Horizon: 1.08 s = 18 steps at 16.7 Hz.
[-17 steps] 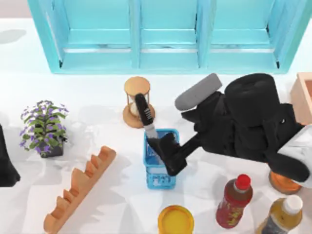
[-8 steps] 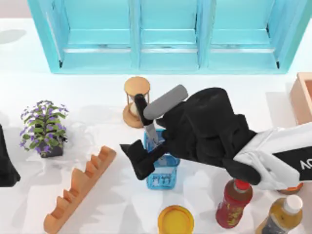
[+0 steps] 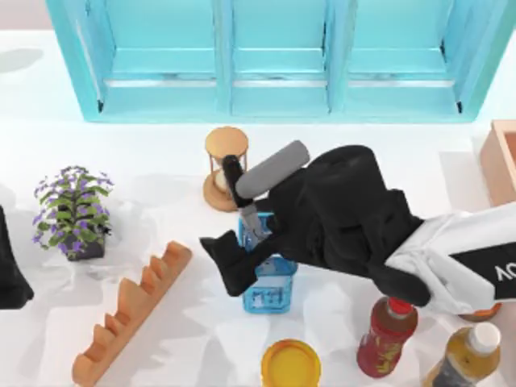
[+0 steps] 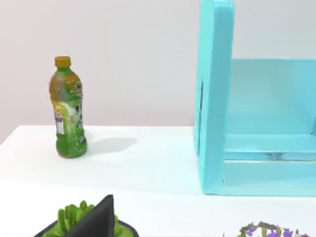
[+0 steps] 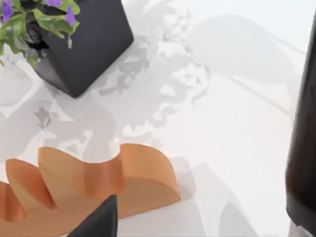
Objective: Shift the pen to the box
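Bright, even light; soft shadows on the table (image 3: 161,161), edges perhaps blurred.

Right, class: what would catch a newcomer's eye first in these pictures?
The big black right arm reaching across the table's middle, its gripper at the blue basket where the pen stands leaning. Behind runs a bright turquoise shelf; the tan box sits at the right edge.

A teal shelf unit (image 3: 274,60) spans the table's (image 3: 161,161) far edge. An hourglass (image 3: 222,165) stands before it, a potted purple plant (image 3: 72,211) near the left edge. Two bottles (image 3: 387,334) stand at the near right corner.
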Tool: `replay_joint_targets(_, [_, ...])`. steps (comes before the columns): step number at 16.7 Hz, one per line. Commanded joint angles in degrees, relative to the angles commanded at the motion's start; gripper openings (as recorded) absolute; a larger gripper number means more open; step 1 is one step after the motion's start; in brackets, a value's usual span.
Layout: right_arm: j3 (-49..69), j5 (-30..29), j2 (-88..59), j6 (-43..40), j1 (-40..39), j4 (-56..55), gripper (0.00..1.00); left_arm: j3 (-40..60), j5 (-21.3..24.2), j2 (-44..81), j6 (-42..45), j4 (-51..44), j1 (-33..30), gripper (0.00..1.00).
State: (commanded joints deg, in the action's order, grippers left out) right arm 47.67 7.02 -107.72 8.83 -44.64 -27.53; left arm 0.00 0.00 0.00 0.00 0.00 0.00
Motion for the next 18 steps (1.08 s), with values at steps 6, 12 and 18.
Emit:
replay_joint_targets(6, [0.0,0.0,0.0,0.0,0.0,0.0,0.17,0.0,0.0,0.0,0.0,0.0,0.0,1.00])
replay_joint_targets(12, [0.0,0.0,0.0,0.0,0.0,0.0,0.00,0.0,0.0,0.0,0.0,0.0,0.0,1.00])
replay_joint_targets(18, [1.3,-0.4,0.9,-0.2,0.4,0.0,0.00,0.0,0.0,0.0,0.0,0.0,0.0,1.00])
